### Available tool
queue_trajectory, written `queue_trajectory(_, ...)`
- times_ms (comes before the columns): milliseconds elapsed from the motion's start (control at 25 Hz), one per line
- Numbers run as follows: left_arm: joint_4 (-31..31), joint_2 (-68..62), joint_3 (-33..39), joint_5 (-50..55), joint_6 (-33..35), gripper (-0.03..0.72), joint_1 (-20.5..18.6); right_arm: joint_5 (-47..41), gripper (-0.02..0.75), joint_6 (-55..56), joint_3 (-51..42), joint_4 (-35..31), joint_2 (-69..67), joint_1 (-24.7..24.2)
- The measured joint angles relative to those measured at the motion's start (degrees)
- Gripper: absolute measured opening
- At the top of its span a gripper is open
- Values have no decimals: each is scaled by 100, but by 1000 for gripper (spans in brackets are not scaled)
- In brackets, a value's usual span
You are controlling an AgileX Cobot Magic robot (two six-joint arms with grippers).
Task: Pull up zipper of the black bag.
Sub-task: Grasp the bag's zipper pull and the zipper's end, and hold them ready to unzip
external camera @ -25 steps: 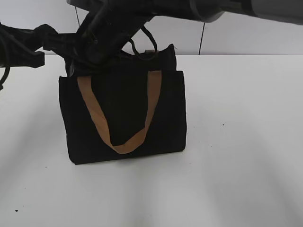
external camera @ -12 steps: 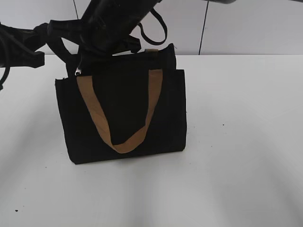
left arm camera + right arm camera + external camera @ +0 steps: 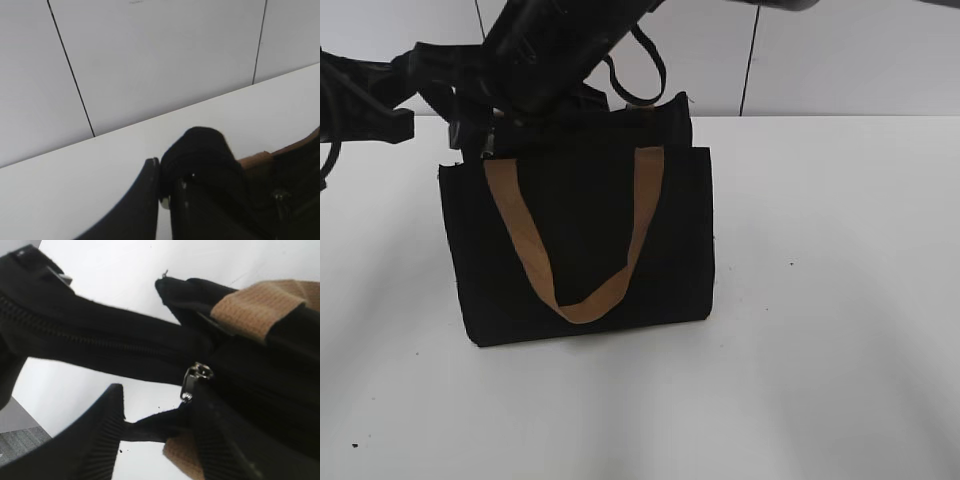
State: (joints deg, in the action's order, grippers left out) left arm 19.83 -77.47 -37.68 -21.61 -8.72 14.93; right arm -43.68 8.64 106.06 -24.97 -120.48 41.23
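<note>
The black bag (image 3: 580, 240) stands floppy on the table (image 3: 820, 300), left gripper (image 3: 162, 192) clamped on its corner fabric, right gripper (image 3: 155, 425) open near the tiny, slippery-looking zipper (image 3: 192, 382).

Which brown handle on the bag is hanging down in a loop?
The front tan handle hangs down in a U against the black bag's front panel. The other brown strap only peeks out along the top edge, under the arms.
</note>
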Motion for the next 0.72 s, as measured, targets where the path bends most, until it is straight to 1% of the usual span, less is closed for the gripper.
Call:
queue_trajectory(80, 0, 0, 0, 0, 0, 28, 0, 7, 375, 84, 0, -70, -99, 19)
queue_trajectory(160, 0, 0, 0, 0, 0, 28, 0, 92, 386, 244, 0, -94, -240, 26)
queue_trajectory(320, 0, 0, 0, 0, 0, 28, 0, 353, 388, 758, 30, -107, -382, 26)
queue_trajectory(360, 0, 0, 0, 0, 0, 28, 0, 409, 375, 899, 30, -95, -396, 26)
queue_trajectory(400, 0, 0, 0, 0, 0, 28, 0, 434, 338, 1053, 30, -67, -418, 26)
queue_trajectory(440, 0, 0, 0, 0, 0, 28, 0, 469, 279, 1196, 30, -47, -439, 26)
queue_trajectory(480, 0, 0, 0, 0, 0, 28, 0, 506, 214, 1361, 30, -41, -464, 26)
queue_trajectory(520, 0, 0, 0, 0, 0, 28, 0, 552, 125, 1470, 30, -27, -479, 26)
queue_trajectory(560, 0, 0, 0, 0, 0, 28, 0, 580, 64, 1524, 30, -3, -486, 26)
queue_trajectory(640, 0, 0, 0, 0, 0, 28, 0, 586, 12, 1541, 30, 66, -486, 26)
queue_trajectory(720, 0, 0, 0, 0, 0, 28, 0, 586, -3, 1518, 30, 143, -486, 26)
